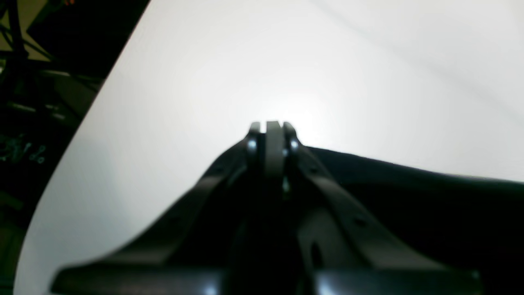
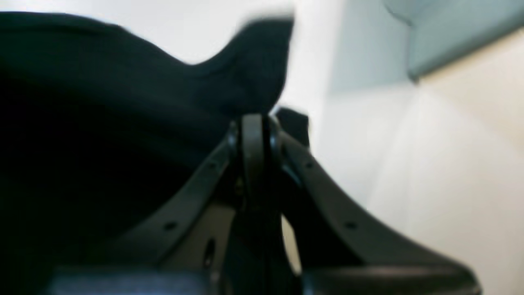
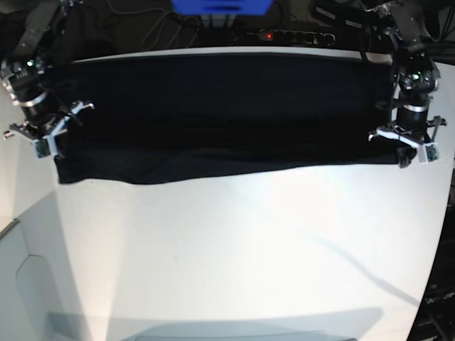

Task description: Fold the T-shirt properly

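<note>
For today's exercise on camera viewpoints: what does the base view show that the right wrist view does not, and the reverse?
Only the base view shows the whole T-shirt spread as a wide black band across the white table, with the left gripper at one end. Only the right wrist view shows the right gripper shut on a raised fold of cloth. Both show the black shirt and the white table.
</note>
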